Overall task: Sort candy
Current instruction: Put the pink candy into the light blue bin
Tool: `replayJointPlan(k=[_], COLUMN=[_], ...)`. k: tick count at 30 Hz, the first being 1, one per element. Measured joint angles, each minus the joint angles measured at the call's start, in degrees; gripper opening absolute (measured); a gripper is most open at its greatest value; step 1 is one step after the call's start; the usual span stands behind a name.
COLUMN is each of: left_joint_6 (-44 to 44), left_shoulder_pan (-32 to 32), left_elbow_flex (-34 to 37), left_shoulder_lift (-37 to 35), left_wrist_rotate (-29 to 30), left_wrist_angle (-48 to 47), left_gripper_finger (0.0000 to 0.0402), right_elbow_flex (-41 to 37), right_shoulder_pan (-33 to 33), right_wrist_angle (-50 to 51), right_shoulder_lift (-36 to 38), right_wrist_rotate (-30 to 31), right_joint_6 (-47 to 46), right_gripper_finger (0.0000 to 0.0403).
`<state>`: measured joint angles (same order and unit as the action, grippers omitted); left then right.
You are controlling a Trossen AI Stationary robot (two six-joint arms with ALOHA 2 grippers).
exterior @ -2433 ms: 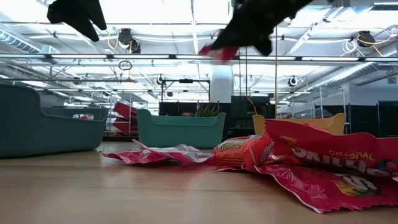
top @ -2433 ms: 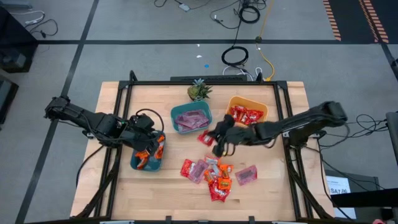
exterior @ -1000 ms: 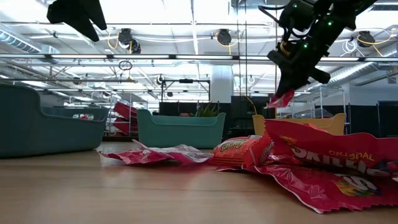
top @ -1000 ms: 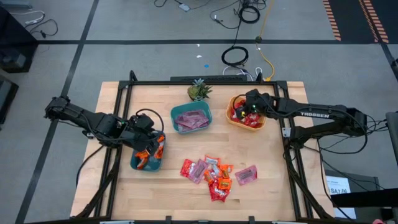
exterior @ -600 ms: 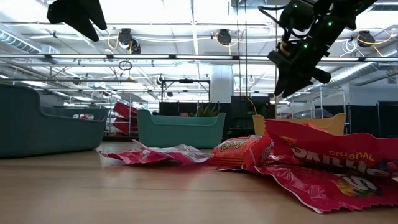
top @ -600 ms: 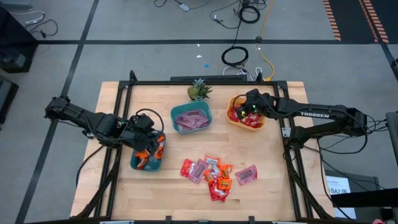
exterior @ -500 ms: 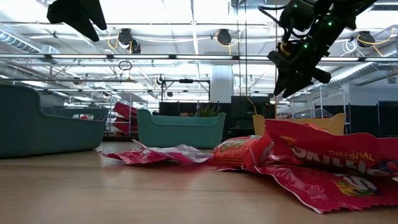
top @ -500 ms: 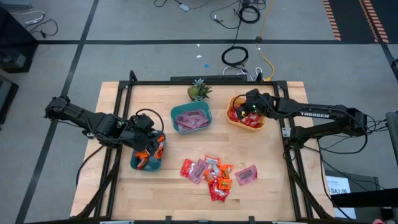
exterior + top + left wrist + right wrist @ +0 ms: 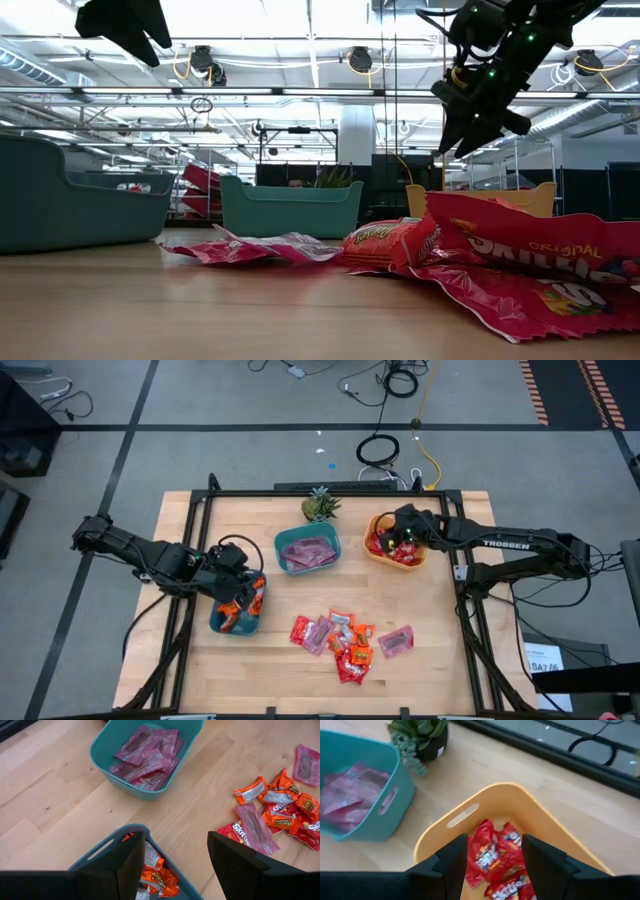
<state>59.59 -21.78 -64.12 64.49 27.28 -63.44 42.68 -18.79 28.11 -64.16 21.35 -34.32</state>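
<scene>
Pale butcher-block wood table (image 9: 420, 670) carrying three smooth plastic bowls, a loose heap of crinkly foil candy, and two dark arms hanging over the bowls.

Largest to smallest: the table with its plank grain; two dark jointed arms; three rounded-corner bowls with slot handles, a teal bowl (image 9: 285, 566) at upper centre holding flat pink-purple wrappers, a darker teal bowl (image 9: 216, 624) at centre left holding orange ones, and an orange-yellow bowl (image 9: 383, 520) at upper right holding glossy red packets (image 9: 492, 855); one small spiky green plant (image 9: 319, 506) at top centre. The candy (image 9: 345, 640) left unsorted lies as a shiny pile of roughly a dozen red, orange and pink pieces at lower centre. The left gripper (image 9: 173, 851) hovers over the darker teal bowl, jaws spread and empty. The right gripper (image 9: 494, 851) hangs above the orange-yellow bowl, jaws parted, holding nothing.
</scene>
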Motion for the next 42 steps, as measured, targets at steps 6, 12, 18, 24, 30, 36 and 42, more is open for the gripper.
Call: replayJointPlan(k=[6,12,18,24,30,36,42], left_joint_6=[0.0,0.0,-0.8,-9.5,-20.0,-28.9,-33.7], left_shoulder_pan=[0.0,0.0,0.0,0.0,0.2,1.5,3.0], left_elbow_flex=[0.0,0.0,0.0,0.0,0.0,0.0,0.0], left_shoulder_lift=[0.0,0.0,0.0,0.0,0.9,5.0,9.7], left_wrist_rotate=[0.0,0.0,0.0,0.8,2.7,3.0,3.0], left_wrist_angle=[0.0,0.0,0.1,2.1,10.2,17.6,23.3], left_gripper_finger=[0.0224,0.0224,0.0224,0.0224,0.0224,0.0224,0.0224], right_elbow_flex=[0.0,0.0,0.0,0.0,0.0,0.0,0.1], right_shoulder_pan=[0.1,0.9,3.5,8.2,14.1,19.1,24.4], right_wrist_angle=[0.2,0.9,3.7,7.4,8.1,8.4,12.8], right_shoulder_lift=[0.0,0.9,5.1,11.8,17.3,19.8,19.8], right_wrist_rotate=[-4.2,-9.3,-9.8,-9.7,-9.4,-9.0,-7.8], right_joint_6=[0.5,0.2,-3.1,-8.4,-14.3,-18.6,-23.5], right_gripper_finger=[0.0176,0.0176,0.0176,0.0176,0.0176,0.0176,0.0176])
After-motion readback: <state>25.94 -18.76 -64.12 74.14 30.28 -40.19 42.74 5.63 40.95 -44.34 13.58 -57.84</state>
